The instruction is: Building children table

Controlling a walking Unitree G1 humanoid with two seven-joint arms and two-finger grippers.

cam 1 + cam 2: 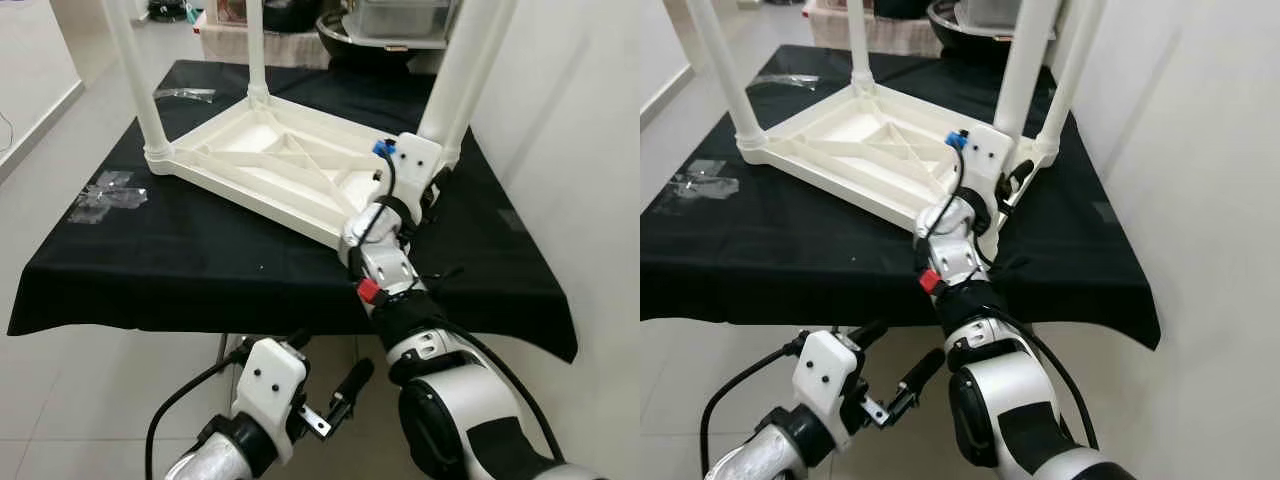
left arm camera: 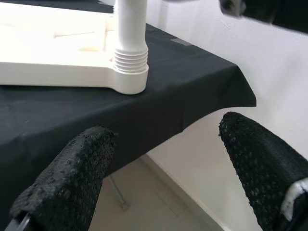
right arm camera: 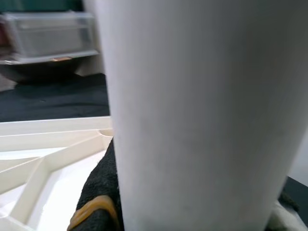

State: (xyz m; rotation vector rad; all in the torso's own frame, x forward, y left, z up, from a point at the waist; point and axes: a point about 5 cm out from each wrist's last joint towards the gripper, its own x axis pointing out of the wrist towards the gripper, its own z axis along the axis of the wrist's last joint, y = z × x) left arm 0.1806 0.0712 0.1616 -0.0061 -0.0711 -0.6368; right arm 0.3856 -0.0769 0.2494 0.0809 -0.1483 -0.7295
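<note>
White table leg point(image 1: 1024, 60) gripped by right gripper point(image 1: 1012, 180) jaws | left gripper point(image 1: 335, 395) low, jaws open

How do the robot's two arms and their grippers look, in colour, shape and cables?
Both arms are silver and black with rounded joints. Each wrist carries a white block with small dark dots. The right arm has a red tab, a blue connector and thin black cables. A thick black cable loops beside the left arm. The left gripper has long black fingers with rough pads.

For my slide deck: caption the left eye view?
Right pincer at a white leg of the upturned table top on black cloth; left pincer idle below.
</note>
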